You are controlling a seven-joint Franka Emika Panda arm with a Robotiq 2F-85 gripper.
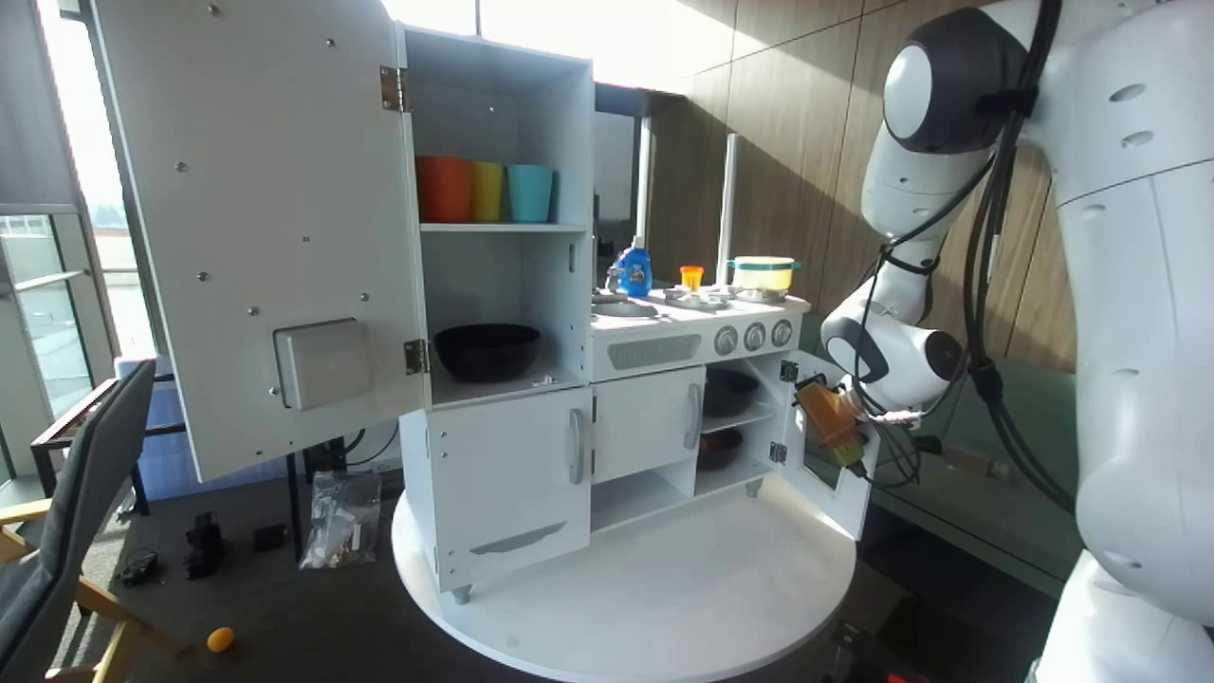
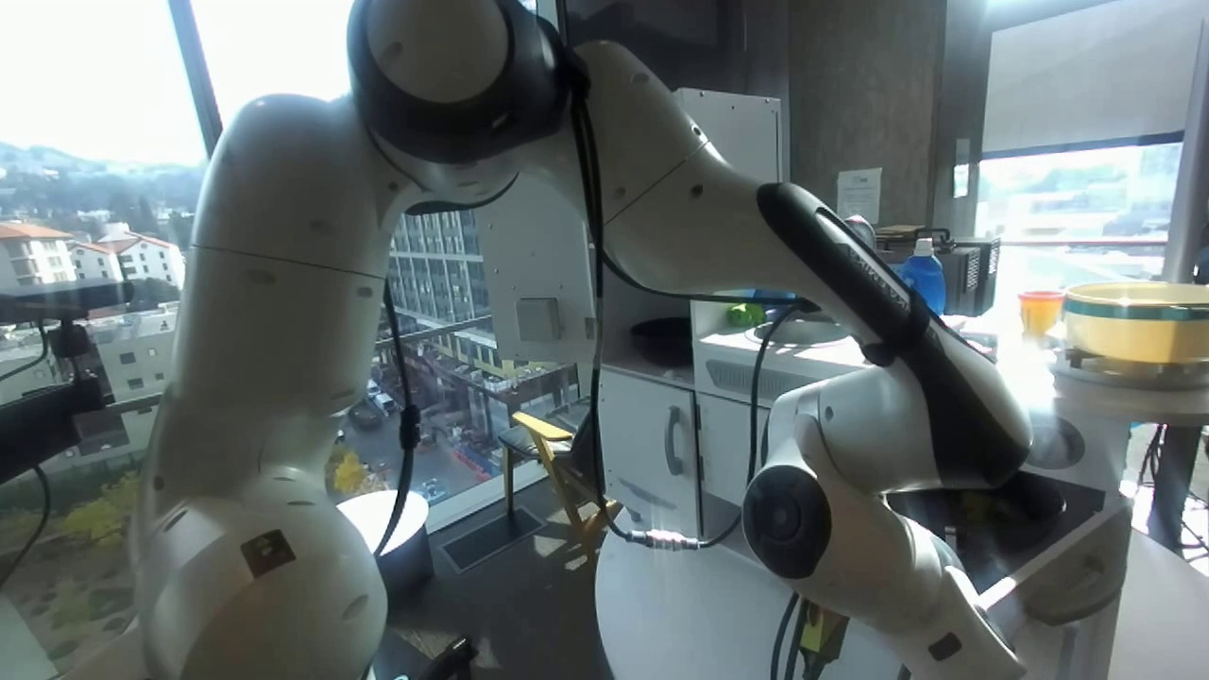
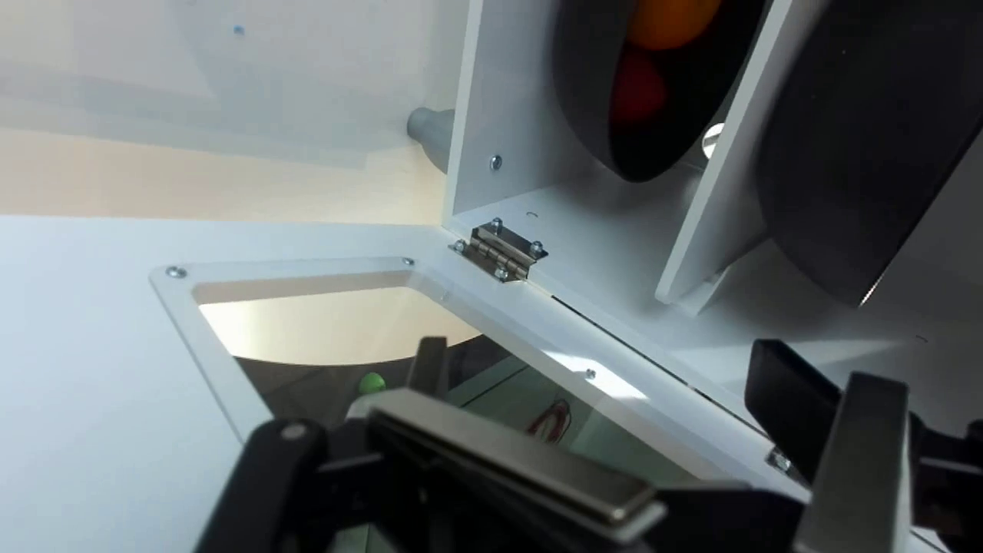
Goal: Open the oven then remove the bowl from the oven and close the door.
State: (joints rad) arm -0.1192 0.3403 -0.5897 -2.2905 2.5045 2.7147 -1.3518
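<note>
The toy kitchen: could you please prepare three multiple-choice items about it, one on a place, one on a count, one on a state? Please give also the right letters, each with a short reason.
1. Where does the yellow pot stand?
A) In the tall cabinet
B) On a burner
C) On the round platform

2. How many round knobs are in the row on the front?
A) Three
B) Five
C) Seven

3. What is the state of the oven door?
A) Shut
B) Taken off
C) Swung open

Right letters:
1 B: both exterior views show the pot up on the cooking top.
2 A: an exterior view shows all three side by side.
3 C: the wrist view shows it hinged outward, with the shelf uncovered.
</note>
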